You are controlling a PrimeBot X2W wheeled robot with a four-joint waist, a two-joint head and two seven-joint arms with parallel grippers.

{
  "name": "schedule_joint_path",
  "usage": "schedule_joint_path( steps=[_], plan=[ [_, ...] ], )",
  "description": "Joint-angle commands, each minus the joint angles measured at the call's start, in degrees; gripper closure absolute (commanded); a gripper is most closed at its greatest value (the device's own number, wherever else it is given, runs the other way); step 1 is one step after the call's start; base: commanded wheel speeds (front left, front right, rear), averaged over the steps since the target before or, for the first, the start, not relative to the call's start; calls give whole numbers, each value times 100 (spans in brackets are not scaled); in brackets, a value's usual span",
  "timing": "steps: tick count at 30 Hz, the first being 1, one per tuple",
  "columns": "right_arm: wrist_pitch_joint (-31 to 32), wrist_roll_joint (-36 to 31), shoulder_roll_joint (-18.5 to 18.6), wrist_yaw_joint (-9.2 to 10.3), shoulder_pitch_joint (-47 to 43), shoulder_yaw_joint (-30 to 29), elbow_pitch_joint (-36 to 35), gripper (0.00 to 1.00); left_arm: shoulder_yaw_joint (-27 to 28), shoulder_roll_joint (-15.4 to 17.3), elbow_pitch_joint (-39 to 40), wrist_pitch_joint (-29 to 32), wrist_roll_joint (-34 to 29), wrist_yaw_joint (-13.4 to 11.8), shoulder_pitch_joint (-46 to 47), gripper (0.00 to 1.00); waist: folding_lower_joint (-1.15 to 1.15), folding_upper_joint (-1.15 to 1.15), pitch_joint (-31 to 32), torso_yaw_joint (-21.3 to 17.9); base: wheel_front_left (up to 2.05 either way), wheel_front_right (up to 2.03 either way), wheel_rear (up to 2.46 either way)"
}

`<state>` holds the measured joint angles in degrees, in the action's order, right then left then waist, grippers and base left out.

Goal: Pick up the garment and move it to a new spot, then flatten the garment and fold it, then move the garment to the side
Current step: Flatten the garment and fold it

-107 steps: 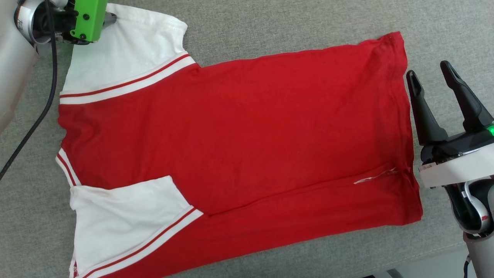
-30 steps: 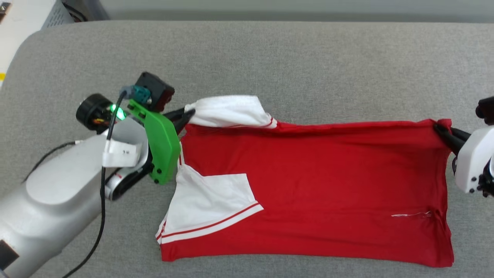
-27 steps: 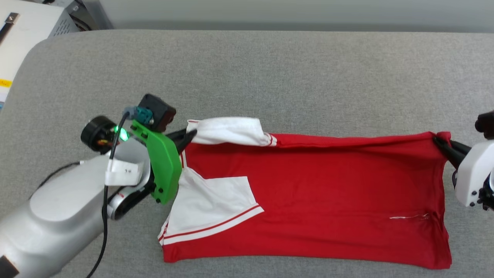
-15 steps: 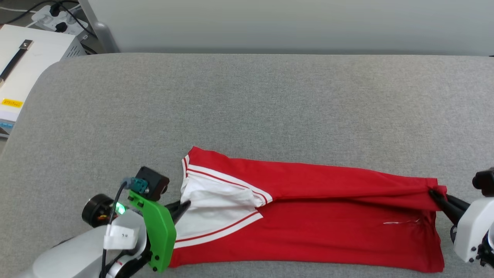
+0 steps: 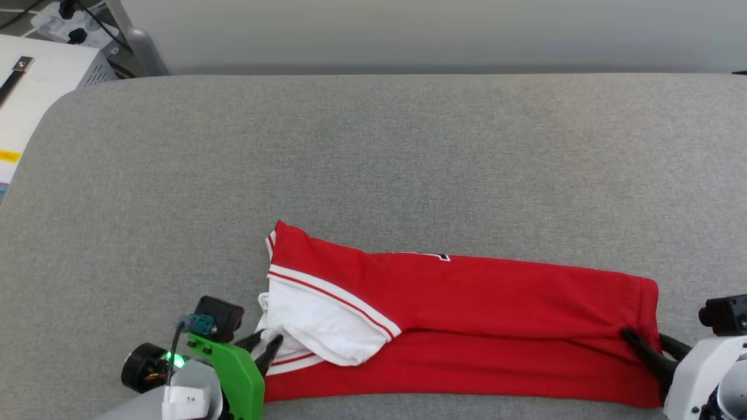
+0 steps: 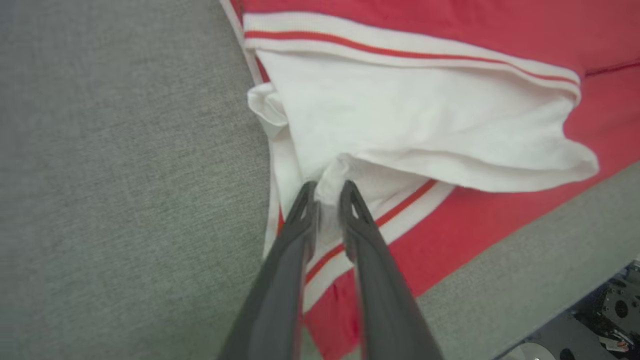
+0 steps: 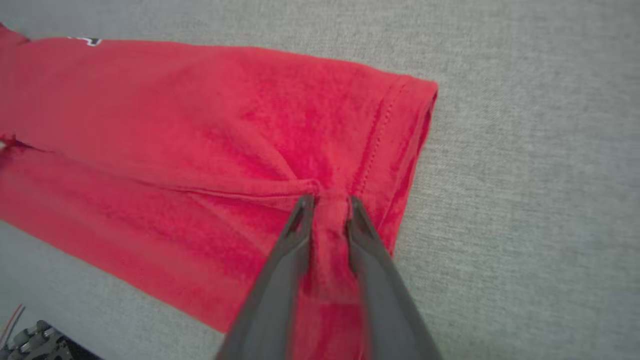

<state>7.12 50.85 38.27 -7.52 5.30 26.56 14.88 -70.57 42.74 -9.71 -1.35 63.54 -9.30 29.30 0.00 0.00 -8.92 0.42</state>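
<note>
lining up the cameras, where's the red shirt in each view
Head view: garment lies across the lower middle.
Left wrist view: upper right, white sleeve at the left pincer tips.
Right wrist view: left and centre, hem at the right pincer tips.
Shared landmark: grey cushion.

The garment (image 5: 467,315) is laid along the front of the cushion (image 5: 373,163), the left gripper (image 5: 267,339) at its left end, the right gripper (image 5: 644,337) at its right.
</note>
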Motion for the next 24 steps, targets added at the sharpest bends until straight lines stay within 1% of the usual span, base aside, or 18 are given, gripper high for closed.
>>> schedule_joint_path(
  steps=[1, 5, 8, 10, 13, 16, 19, 22, 24],
  plan=[
    [-26, 140, -13, 3, -78, -98, -107, 0, 78, -40, -72, -188, -17, -108, -130, 0, 0, 0, 85, -16, 0, 0, 0],
    [-29, 433, 99, 3, -202, -345, -432, 0, 258, -117, -78, -751, -136, -456, -267, 0, 0, 0, 253, 2, 0, 0, 0],
    [-54, 686, 232, 3, -304, -645, -662, 0, 438, -130, -47, -1102, -240, -735, -356, 0, 0, 0, 354, 40, 0, 0, 0],
    [-11, 865, 332, 3, -360, -859, -748, 0, 600, -140, -11, -1241, -308, -890, -421, 0, 0, 0, 391, 64, 0, 0, 0],
    [245, 1244, 467, 3, -448, -1137, -772, 0, 894, -166, 39, -1341, -531, -1153, -534, 0, 0, 0, 408, 98, 0, 0, 0],
    [612, 1590, 596, 3, -515, -1305, -691, 0, 1421, -305, 226, -1360, -788, -1346, -712, 0, 0, 0, 381, 140, 0, 0, 0],
    [1022, 1898, 661, 3, -542, -1387, -541, 0, 1959, -466, 461, -1363, -1300, -1534, -998, 0, 0, 0, 311, 188, 0, 0, 0],
    [1293, 1987, 651, 3, -469, -1367, -365, 0, 2501, -647, 606, -1363, -1715, -1635, -1282, 0, 0, 0, 214, 235, 0, 0, 0],
    [1418, 2014, 573, 3, -378, -1326, -234, 0, 2897, -771, 688, -1364, -2037, -1656, -1465, 0, 0, 0, 142, 275, 0, 0, 0]
  ],
)
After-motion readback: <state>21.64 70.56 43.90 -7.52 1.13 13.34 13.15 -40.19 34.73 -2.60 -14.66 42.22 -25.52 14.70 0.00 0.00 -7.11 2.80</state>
